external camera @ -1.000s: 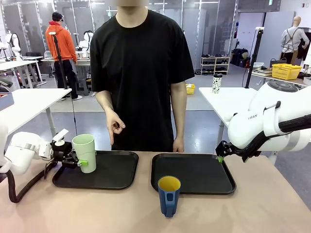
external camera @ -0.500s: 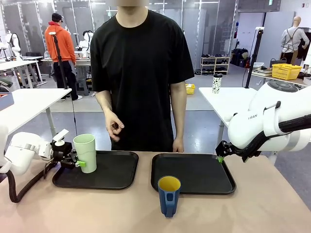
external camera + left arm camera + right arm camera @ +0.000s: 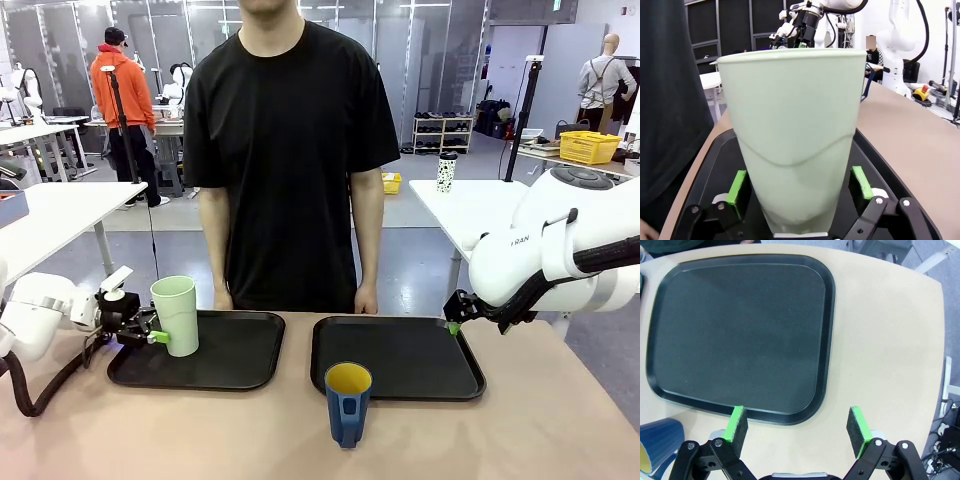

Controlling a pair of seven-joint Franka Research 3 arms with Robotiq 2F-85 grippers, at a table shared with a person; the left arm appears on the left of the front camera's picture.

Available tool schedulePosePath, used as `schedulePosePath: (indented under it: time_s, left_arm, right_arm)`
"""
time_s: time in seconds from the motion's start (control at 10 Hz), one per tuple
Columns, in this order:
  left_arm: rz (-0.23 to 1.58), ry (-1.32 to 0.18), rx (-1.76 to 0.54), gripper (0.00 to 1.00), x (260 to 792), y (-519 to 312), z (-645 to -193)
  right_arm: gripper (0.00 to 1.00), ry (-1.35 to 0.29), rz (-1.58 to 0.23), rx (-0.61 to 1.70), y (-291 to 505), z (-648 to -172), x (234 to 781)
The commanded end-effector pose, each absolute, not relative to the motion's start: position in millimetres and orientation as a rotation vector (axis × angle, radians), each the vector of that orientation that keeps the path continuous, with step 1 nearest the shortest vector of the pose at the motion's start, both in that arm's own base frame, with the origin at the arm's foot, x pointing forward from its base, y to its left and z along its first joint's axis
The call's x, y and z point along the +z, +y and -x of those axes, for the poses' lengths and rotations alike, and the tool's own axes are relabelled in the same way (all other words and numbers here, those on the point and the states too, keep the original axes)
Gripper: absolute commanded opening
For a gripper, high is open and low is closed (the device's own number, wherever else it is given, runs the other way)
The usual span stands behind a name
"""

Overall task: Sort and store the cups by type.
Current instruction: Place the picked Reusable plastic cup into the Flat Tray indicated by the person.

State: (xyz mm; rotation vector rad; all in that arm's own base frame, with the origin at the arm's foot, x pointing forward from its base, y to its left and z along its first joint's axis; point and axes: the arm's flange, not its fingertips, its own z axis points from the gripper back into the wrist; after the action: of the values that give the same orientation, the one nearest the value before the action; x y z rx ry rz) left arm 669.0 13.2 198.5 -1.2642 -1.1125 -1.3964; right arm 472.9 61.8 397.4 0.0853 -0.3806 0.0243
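My left gripper (image 3: pixel 798 185) stands wide open around the foot of the pale green tumbler (image 3: pixel 175 315), a green pad just beside each wall, gripping nothing. The tumbler stands upright on the left black tray (image 3: pixel 240 365). It looks light, thin-walled and smooth, probably slippery and easy to tip, so I judge a gentle squeeze low on the taper suits it. My right gripper (image 3: pixel 798 424) hangs open and empty over the right tray (image 3: pixel 740 330) edge. The dark blue mug (image 3: pixel 347 405) stands on the table (image 3: pixel 550 430) before that tray. It looks stiffer and heavier, best taken across its body.
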Motion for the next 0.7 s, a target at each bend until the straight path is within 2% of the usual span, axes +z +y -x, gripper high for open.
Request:
schedulePosePath:
  time_s: [0.0, 0.6]
  left_arm:
    - [1.229, -1.117, -1.366, 1.0, 190.2, 25.4, -650.3]
    - [0.986, -1.144, -1.261, 1.0, 226.3, 75.6, -605.5]
  right_arm:
    - [1.0, -0.38, -0.088, 0.021, 61.2, -472.7, 396.6]
    - [1.0, -0.38, -0.088, 0.021, 61.2, -472.7, 396.6]
